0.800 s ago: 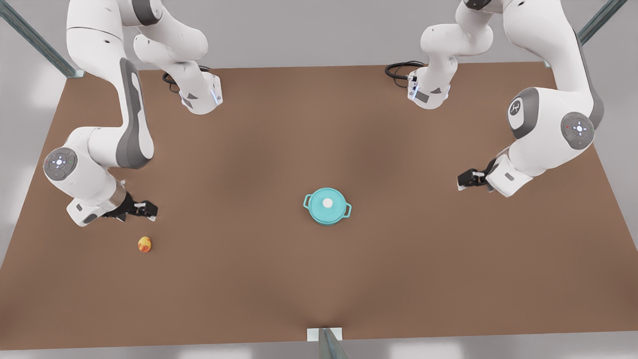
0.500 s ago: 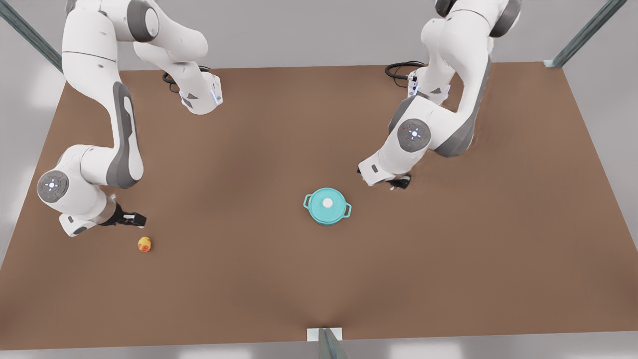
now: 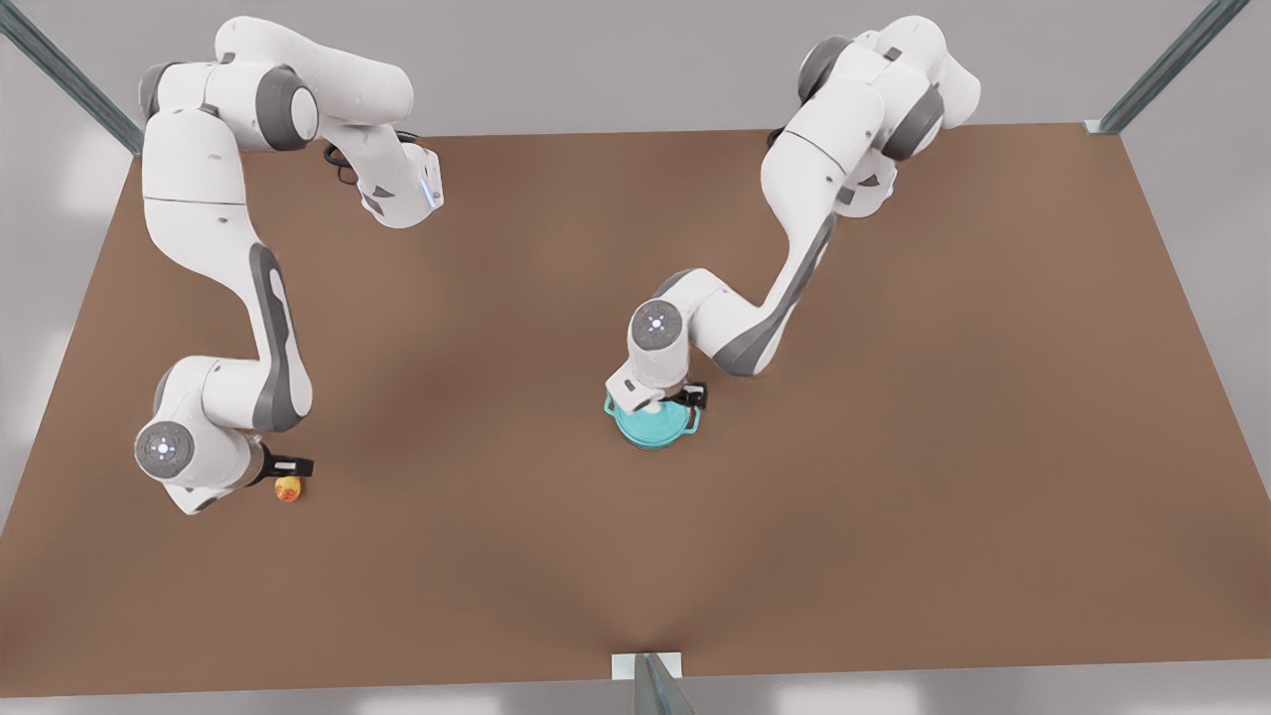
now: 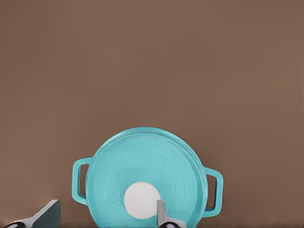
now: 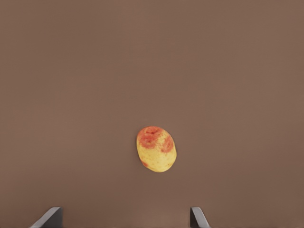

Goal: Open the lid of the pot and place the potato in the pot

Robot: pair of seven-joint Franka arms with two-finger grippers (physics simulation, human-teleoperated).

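The teal pot (image 3: 650, 433) stands mid-table with its teal pot lid (image 4: 142, 159) on, white knob (image 4: 139, 199) at the centre. My left gripper (image 4: 104, 217) hovers open over the lid, one finger beside the knob and the other out past the lid's rim; in the front view it (image 3: 667, 401) covers the lid's top. The potato (image 5: 156, 148), yellow with orange-red blotches, lies on the table at the front view's left (image 3: 288, 490). My right gripper (image 5: 123, 217) is open just above it, fingers spread wider than the potato, with its hand (image 3: 286, 466) right behind the potato.
The brown table (image 3: 894, 447) has wide free room around the pot and toward the front edge. Both arm bases (image 3: 397, 194) stand at the far edge with black cables. A metal post (image 3: 650, 680) rises at the front edge's middle.
The left gripper swung in from the front view's right to above the pot lid. The right gripper dropped and moved toward the potato. Pot and potato stayed put.
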